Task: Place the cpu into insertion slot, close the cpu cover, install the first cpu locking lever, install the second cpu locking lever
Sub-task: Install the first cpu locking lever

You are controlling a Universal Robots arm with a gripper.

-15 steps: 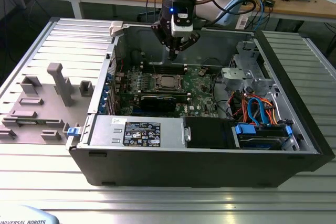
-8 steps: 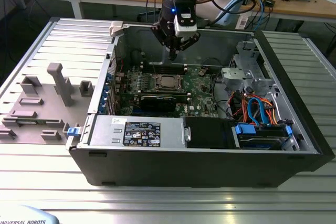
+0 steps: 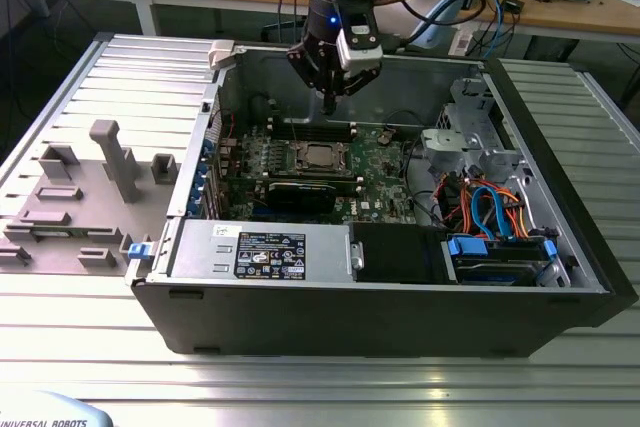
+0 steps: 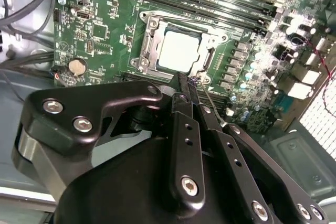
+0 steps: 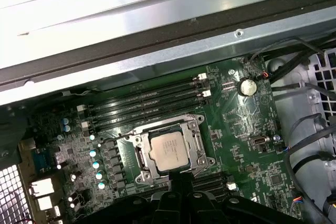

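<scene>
The cpu (image 4: 178, 51) lies flat in the insertion slot (image 4: 146, 62) on the green board, its dull silver top showing. The cpu cover (image 4: 153, 36) lies down around it as a silver frame. In the first wrist view the cpu (image 5: 167, 150) sits inside the cover (image 5: 140, 157) in the same way. My gripper (image 4: 184, 78) hangs just beside one corner of the slot, fingers shut with nothing between them. A thin metal lever (image 4: 212, 106) runs along beside the fingers. In the exterior view the gripper (image 3: 328, 104) hovers above the board, behind the cpu (image 3: 320, 156).
Long black memory slots (image 5: 147, 103) run beside the socket. The open case wall (image 3: 400, 62) stands close behind the gripper. Orange and blue cables (image 3: 480, 209) and a drive cage (image 3: 470, 132) fill the exterior view's right. A power supply (image 3: 260, 249) sits at the front.
</scene>
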